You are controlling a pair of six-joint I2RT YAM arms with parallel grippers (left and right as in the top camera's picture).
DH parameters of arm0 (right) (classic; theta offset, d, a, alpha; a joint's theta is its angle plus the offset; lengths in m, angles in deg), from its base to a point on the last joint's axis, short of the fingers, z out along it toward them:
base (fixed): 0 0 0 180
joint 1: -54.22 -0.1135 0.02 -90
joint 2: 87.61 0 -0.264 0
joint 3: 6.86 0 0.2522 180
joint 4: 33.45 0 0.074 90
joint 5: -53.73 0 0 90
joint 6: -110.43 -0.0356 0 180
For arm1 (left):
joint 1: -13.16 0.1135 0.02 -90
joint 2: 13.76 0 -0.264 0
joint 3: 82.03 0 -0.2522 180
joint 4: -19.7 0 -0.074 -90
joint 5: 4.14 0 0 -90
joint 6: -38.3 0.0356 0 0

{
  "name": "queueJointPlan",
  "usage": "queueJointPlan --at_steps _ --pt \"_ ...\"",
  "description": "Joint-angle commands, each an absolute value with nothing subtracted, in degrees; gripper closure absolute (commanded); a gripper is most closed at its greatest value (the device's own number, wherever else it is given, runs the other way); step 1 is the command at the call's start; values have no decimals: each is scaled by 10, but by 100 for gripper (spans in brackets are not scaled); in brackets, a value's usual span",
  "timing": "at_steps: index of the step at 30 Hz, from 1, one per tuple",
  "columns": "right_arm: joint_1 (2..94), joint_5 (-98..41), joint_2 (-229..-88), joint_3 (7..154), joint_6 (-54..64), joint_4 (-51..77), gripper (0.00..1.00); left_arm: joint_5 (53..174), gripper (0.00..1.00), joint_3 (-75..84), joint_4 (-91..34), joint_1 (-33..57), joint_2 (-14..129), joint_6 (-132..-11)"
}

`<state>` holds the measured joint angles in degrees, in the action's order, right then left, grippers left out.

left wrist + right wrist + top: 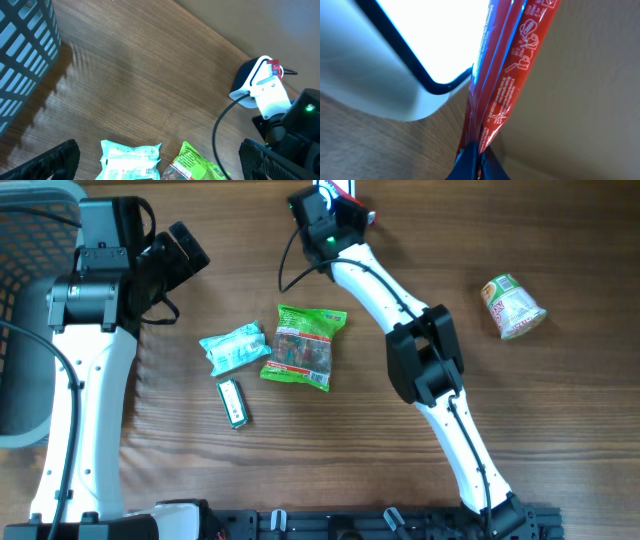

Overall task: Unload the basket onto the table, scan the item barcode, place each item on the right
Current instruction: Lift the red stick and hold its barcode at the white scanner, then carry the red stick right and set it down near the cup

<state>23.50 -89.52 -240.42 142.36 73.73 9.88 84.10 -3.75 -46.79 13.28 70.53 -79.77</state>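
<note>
My right gripper [343, 208] is at the far edge of the table, shut on a red packet [510, 85] that stands up from its fingertips [470, 155]. The packet is held close against the white barcode scanner [261, 89], whose bright face [435, 35] fills the upper left of the right wrist view. In the left wrist view the red packet [274, 67] peeks out at the scanner's top. My left gripper [185, 255] hangs open above the table's left side. Nothing is between its fingers [57, 160].
A teal packet [235, 347], a green snack bag [305, 347] and a small white-and-green bar [232, 402] lie mid-table. A cup-shaped container [513, 306] lies on its side at the right. A grey basket [20, 300] stands at the left edge. My right arm's black cable [220, 130] loops over the table.
</note>
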Motion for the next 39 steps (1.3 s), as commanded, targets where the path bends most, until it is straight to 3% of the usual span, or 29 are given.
queueJointPlan --at_steps 1,15,22,26,34,39 --pt "226 -936 -2420 1420 761 104 96 843 0 -46 -467 135 695 -787" --pt "227 -978 -2420 1381 783 125 96 843 0 -46 -467 135 695 -787" --pt "230 -923 -2367 1381 678 146 96 843 0 -46 -467 135 695 -787" --pt "230 -810 -2268 1381 571 256 96 843 0 -46 -467 135 695 -787" --pt "273 -452 -2112 1381 318 575 96 843 0 -46 -467 135 695 -787" --pt "338 -392 -2108 1374 197 680 96 843 0 -46 -467 135 695 -787"
